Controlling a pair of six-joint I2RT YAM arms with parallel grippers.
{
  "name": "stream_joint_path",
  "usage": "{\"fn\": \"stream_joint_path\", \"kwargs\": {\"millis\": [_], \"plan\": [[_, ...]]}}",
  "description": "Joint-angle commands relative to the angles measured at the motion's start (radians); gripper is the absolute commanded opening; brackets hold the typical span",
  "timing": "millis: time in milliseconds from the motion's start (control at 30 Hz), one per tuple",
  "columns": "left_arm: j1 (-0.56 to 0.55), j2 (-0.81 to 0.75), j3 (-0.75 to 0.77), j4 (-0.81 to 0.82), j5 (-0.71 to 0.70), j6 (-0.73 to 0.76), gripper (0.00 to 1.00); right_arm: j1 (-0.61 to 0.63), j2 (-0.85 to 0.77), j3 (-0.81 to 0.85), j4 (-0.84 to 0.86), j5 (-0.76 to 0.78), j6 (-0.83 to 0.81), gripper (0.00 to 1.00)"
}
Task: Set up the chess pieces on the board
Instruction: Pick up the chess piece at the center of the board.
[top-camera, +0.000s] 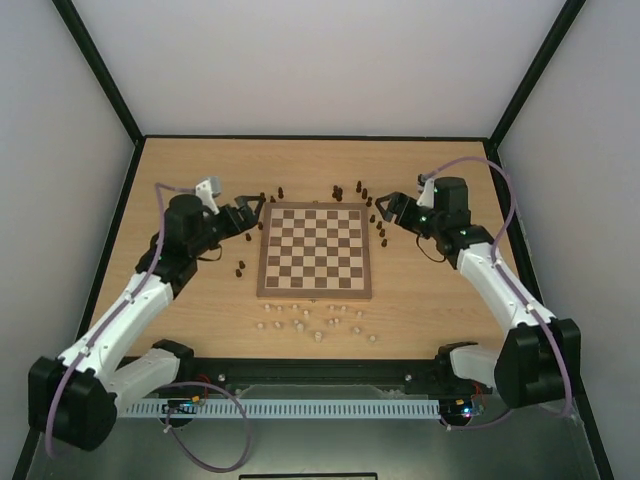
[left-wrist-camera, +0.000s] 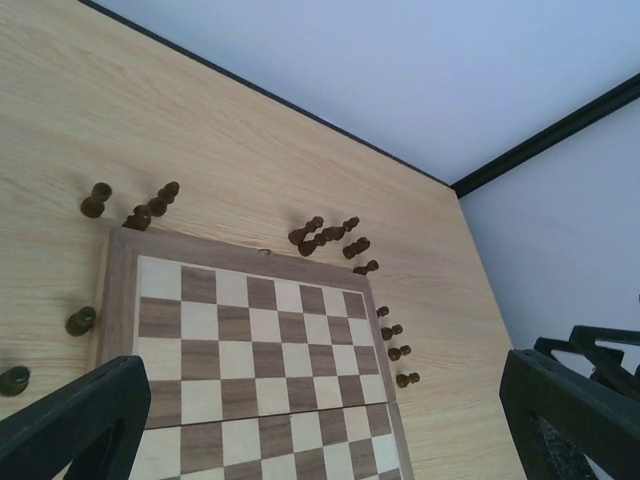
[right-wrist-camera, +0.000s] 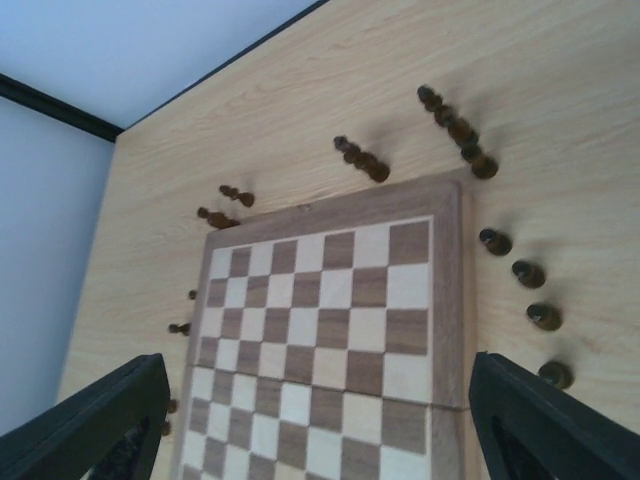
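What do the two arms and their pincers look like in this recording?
Both the left arm and right arm have white links with bulky black joints. A lilac cable loops along each. The left pincer and right pincer are black, with open triangular ribbing in the fingers. No markings are readable.

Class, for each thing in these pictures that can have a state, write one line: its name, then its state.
board: lying flat, no piece on any square.
dark pieces: all off the board, on the table round its far and side edges.
pale pieces: off the board, scattered along its near edge.
left pincer: open, empty.
right pincer: open, empty.
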Motion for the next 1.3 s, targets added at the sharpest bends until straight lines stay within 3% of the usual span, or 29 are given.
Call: {"fn": "stream_joint_path", "kwargs": {"millis": [0, 233, 433, 900, 1267], "plan": [[-0.091, 0.081, 0.087, 0.008, -0.128, 0.042, 0.99, 0.032, 0.068, 0.08, -0.047, 0.111, -0.032, 0.81], [-0.209, 0.238, 0.174, -0.048, -0.291, 0.082, 0.99, 0.097, 0.237, 0.215, -0.102, 0.326, -0.066, 0.75], [-0.24, 0.221, 0.112, -0.064, -0.348, 0.092, 0.99, 0.123, 0.382, 0.344, -0.196, 0.48, -0.114, 0.68], [-0.242, 0.067, -0.026, -0.115, -0.37, 0.114, 0.99, 0.173, 0.246, 0.023, -0.199, 0.533, -0.095, 0.53], [-0.241, 0.053, -0.036, -0.113, -0.397, 0.123, 0.99, 0.176, 0.337, 0.023, -0.163, 0.543, -0.102, 0.43]]}}
